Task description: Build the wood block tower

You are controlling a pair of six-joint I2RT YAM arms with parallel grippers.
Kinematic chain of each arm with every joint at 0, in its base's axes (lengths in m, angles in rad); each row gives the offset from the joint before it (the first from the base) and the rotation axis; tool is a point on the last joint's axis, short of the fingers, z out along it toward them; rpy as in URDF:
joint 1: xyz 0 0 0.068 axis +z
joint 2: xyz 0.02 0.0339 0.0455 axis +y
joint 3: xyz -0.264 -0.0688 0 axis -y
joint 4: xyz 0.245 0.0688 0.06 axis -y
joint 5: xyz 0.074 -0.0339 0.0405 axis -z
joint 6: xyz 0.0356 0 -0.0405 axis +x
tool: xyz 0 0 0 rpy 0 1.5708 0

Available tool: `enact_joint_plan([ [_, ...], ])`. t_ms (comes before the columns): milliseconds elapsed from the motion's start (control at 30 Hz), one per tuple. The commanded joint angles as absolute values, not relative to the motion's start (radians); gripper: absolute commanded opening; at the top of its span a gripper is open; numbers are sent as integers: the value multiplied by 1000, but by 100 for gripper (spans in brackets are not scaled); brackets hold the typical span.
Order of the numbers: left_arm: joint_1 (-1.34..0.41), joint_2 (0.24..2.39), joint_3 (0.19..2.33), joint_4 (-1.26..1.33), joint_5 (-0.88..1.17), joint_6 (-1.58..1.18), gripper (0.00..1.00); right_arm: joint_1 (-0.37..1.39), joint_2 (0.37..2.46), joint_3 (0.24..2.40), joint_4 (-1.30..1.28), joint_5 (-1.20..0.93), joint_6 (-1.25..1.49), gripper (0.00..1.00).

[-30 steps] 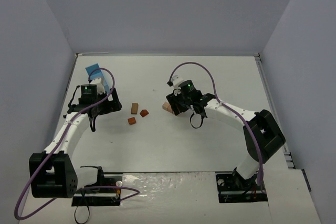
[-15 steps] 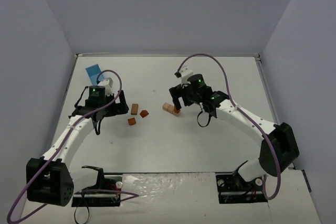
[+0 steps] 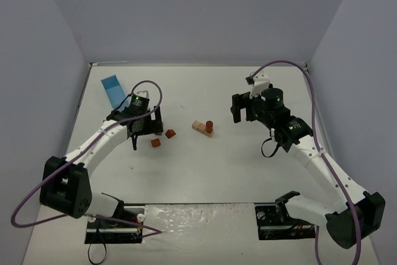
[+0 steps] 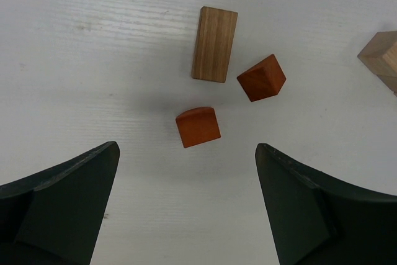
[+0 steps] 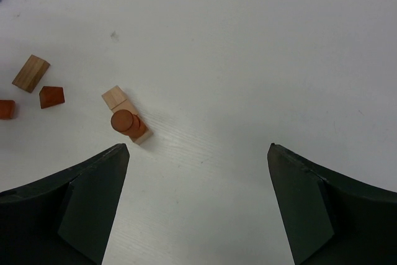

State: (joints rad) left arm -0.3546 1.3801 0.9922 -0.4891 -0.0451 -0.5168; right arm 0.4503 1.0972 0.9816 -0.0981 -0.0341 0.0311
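Three loose wooden pieces are lying on the white table [image 3: 248, 172] below the left gripper [image 4: 186, 151]. Its fingers are standing spread wide with nothing between them. Farthest from the fingers, a tan rectangular block [image 4: 214, 44] is lying flat. A reddish-brown block [image 4: 261, 77] is sitting just beside its lower right corner. An orange-brown block [image 4: 198, 126] with one rounded edge is resting nearest the fingers, apart from the other two.

To the right of these, near the middle of the table, three light tan blocks [image 5: 114, 97] are lying touching in a short row. A reddish-brown cylinder [image 5: 123, 120] is standing upright on one of them.

The right gripper [image 5: 197, 147] is hanging well off to the right of that small stack, its fingers also spread wide and holding nothing. A light-blue box [image 3: 113, 90] is lying flat toward the far left of the table, well apart from all the blocks.
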Motion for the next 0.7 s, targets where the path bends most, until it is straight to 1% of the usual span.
enact_joint_plan([
  [0, -375, 1457, 1134, -546, -143, -550, 88, 446, 1037, 946, -100, -10, 52, 92],
  [100, -374, 1554, 1204, -583, -162, -527, 84, 445, 994, 925, -109, -3, 50, 92],
  [167, -374, 1612, 1249, -587, -157, -510, 77, 442, 974, 917, -114, -3, 48, 93],
  [300, -371, 1706, 1332, -610, -149, -484, 69, 441, 953, 912, -128, 32, 45, 93],
  [433, -367, 1805, 1405, -641, -125, -472, 66, 439, 938, 908, -145, 44, 43, 93],
  [467, -365, 1817, 1407, -643, -117, -472, 66, 440, 936, 908, -147, 44, 43, 93],
  [567, -362, 1855, 1418, -640, -87, -477, 60, 439, 933, 905, -156, 57, 40, 94],
  [667, -362, 1881, 1431, -640, -74, -475, 59, 439, 940, 903, -160, 59, 36, 94],
])
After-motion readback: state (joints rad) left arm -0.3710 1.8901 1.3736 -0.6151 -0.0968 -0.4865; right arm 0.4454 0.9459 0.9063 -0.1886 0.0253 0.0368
